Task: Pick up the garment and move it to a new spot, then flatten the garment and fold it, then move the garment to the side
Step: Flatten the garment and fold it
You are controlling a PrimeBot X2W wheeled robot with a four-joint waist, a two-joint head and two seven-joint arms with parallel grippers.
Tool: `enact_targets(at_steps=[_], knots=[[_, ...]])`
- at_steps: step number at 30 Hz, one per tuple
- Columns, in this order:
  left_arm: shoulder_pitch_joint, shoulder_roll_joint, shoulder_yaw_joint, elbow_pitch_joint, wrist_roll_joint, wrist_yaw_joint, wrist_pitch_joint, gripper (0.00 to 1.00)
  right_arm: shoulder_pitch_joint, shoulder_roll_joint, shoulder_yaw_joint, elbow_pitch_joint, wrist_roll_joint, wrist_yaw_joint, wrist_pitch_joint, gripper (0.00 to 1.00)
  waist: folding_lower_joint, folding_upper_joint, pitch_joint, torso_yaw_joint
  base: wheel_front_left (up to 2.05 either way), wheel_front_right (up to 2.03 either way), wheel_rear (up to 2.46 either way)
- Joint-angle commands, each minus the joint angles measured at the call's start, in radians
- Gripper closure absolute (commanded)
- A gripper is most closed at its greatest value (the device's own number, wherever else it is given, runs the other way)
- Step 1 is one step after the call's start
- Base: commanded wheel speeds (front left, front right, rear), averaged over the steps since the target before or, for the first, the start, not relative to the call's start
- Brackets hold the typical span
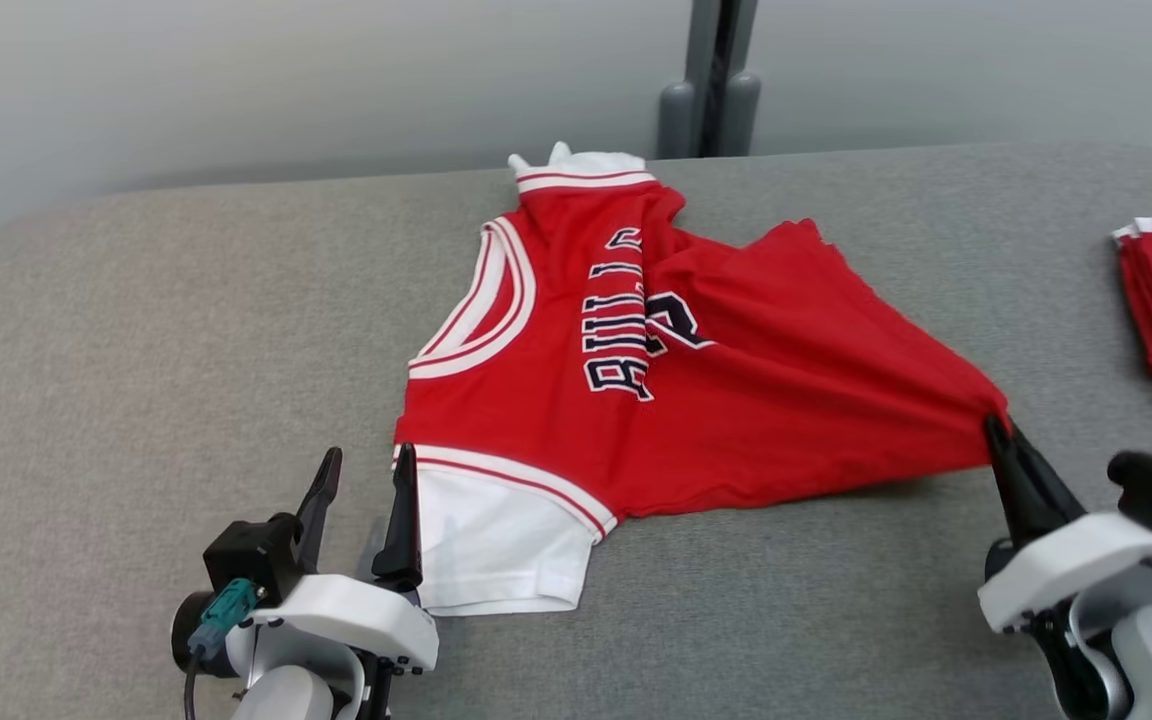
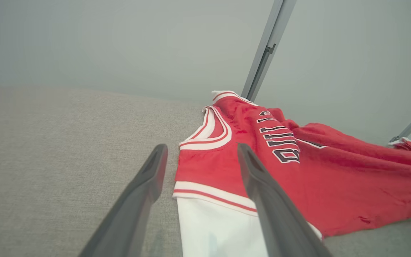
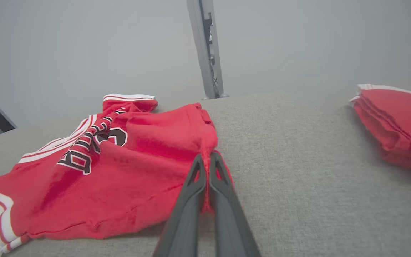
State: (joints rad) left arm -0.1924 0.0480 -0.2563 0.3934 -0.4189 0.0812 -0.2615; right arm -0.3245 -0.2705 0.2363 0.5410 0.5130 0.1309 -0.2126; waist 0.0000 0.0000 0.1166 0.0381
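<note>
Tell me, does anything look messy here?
The jersey lies askew and rumpled: its right side is bunched and drawn to a point where the right claw is shut on its corner. The left claw stands open at its other end.

The garment [image 1: 736, 400], a red jersey with short white sleeves, white-and-red striped trim and dark, white-edged lettering, is lying rumpled and only partly spread in the middle of the grey table [image 1: 136, 350]. Its trimmed neckline is facing left, a white-banded end is bunching up toward the far edge, and a plain white panel is lying flat at the near left. A fold is running alongside the lettering, and the near right corner is being drawn into a taut peak, pinched in the closed right gripper [image 1: 994, 425]
</note>
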Motion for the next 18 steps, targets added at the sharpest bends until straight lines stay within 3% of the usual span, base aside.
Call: enact_targets(at_steps=[1, 12, 13, 14, 15, 16, 18], knots=[[0.010, 0.006, 0.005, -0.001, -0.002, 0.006, -0.004, 0.00, 0.034, 0.005, -0.015, -0.022, 0.000, 0.000, 0.010, 1.00, 0.0000, 0.0000, -0.021, -0.025, 0.00, 0.00, 0.00], [0.026, 0.005, 0.008, 0.010, 0.008, 0.004, -0.004, 0.00, 0.232, 0.094, -0.172, -0.107, -0.072, 0.000, 0.104, 0.98, 0.0000, 0.0000, -0.044, -0.050, 0.00, 0.00, 0.00], [0.026, 0.005, 0.010, 0.011, 0.009, 0.002, -0.004, 0.00, 0.242, 0.096, -0.177, -0.102, -0.086, 0.000, 0.112, 0.87, 0.0000, 0.0000, -0.045, -0.047, 0.00, 0.00, 0.00], [0.028, 0.005, 0.010, 0.013, 0.012, 0.002, -0.004, 0.00, 0.250, 0.103, -0.178, -0.098, -0.095, 0.000, 0.122, 0.68, 0.0000, 0.0000, -0.046, -0.044, 0.00, 0.00, 0.00], [0.030, 0.005, 0.012, 0.015, 0.014, 0.001, -0.004, 0.00, 0.258, 0.108, -0.182, -0.091, -0.106, 0.000, 0.135, 0.16, 0.0000, 0.0000, -0.047, -0.041, 0.00, 0.00, 0.00], [0.031, 0.005, 0.013, 0.018, 0.016, 0.001, -0.004, 0.00, 0.267, 0.115, -0.185, -0.085, -0.111, 0.000, 0.150, 0.00, 0.0000, 0.0000, -0.049, -0.037, 0.00, 0.00, 0.00], [0.036, 0.005, 0.016, 0.020, 0.018, 0.002, -0.004, 0.00, 0.275, 0.121, -0.199, -0.080, -0.124, 0.000, 0.172, 0.00, 0.0000, 0.0000, -0.052, -0.030, 0.00, 0.00, 0.00]])
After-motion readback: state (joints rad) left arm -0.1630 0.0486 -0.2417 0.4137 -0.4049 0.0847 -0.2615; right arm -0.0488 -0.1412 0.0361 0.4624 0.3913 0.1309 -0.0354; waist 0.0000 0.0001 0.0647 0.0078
